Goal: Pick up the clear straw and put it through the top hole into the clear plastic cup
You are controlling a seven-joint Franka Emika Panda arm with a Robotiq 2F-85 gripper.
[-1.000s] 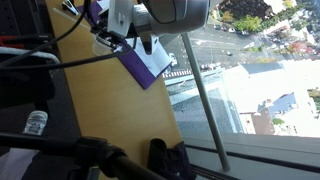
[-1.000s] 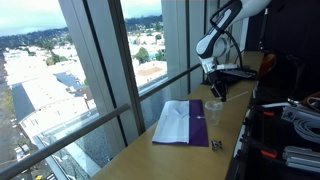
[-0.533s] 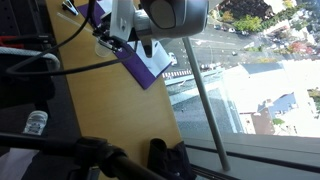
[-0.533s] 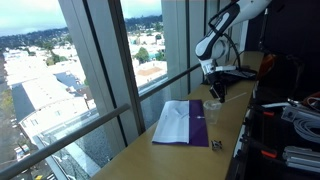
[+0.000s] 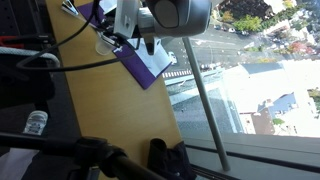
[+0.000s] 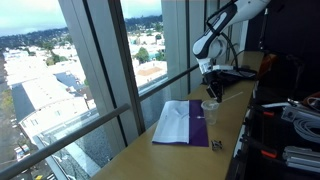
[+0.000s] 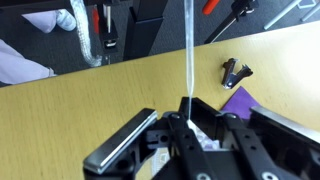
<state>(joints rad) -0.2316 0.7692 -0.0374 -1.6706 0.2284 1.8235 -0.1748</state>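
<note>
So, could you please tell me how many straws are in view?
1. The straw is held in the hand and sticks out from it in the wrist view. It shows as a thin white line in exterior view 2, and others could be hidden.

daylight via windows | interior dim | nearby arm blurred
</note>
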